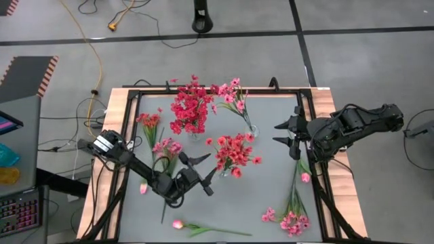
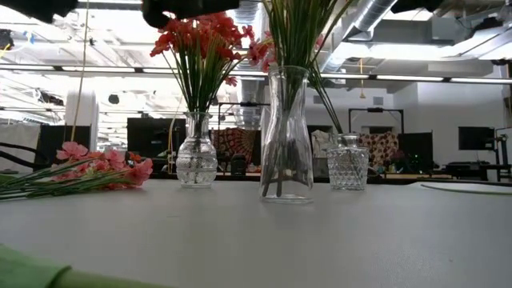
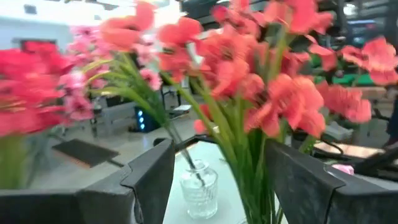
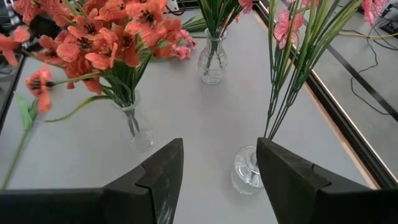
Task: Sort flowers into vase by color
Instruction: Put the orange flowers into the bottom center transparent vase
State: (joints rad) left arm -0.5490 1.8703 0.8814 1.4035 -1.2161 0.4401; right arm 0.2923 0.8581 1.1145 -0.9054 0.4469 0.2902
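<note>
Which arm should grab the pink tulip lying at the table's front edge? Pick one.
Left. The left pincer hovers open just behind the pink tulip in the high view, while the right pincer, also open, sits across the table near the pink-flower vase.

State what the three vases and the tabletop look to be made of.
The vases: clear glass, or possibly clear plastic; stems and the room show through them, and the two shorter ones have a cut, faceted pattern. The tabletop: a matte grey sheet, without glare, framed by light wood at its edges.
</note>
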